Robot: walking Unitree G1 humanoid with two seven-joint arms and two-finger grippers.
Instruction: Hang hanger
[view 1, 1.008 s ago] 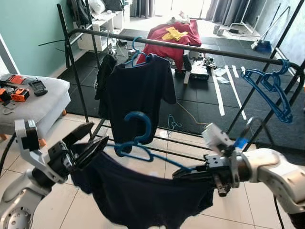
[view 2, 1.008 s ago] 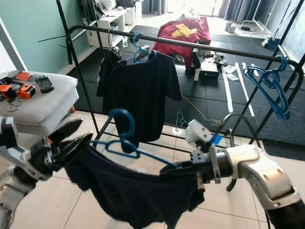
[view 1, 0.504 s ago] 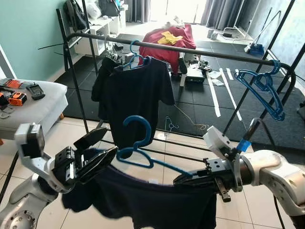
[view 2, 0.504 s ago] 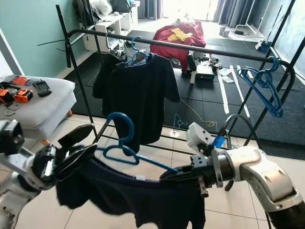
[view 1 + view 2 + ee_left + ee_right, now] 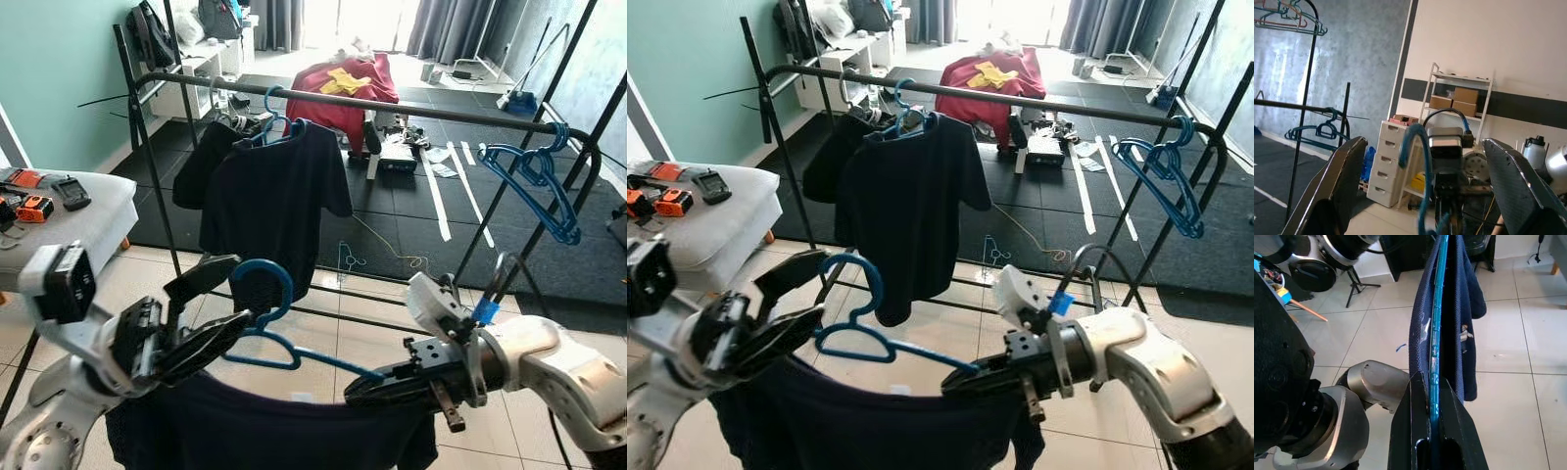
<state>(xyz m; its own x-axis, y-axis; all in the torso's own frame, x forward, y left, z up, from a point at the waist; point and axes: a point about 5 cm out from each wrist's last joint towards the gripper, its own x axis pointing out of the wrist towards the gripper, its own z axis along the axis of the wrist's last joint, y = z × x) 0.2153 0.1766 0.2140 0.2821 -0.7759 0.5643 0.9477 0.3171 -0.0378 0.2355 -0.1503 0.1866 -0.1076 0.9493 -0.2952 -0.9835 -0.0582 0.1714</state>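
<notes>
A black clothes rack (image 5: 372,100) spans the room, its top rail carrying a dark T-shirt (image 5: 274,201) on a blue hanger, with 2 or more empty blue hangers (image 5: 539,186) bunched near its right end. In front of the rack, held between the 2 arms, a dark blue garment (image 5: 872,426) hangs on a blue hanger (image 5: 269,328) whose hook stands upright, below the rail and apart from it. The right gripper (image 5: 377,385) has its fingers pinched tight on the right end of that hanger; the right wrist view shows the blue bar (image 5: 1436,333) clamped between them. The left gripper (image 5: 211,313) sits at the hanger's hook end, fingers spread wide, the hook (image 5: 1418,161) between them; contact cannot be told.
</notes>
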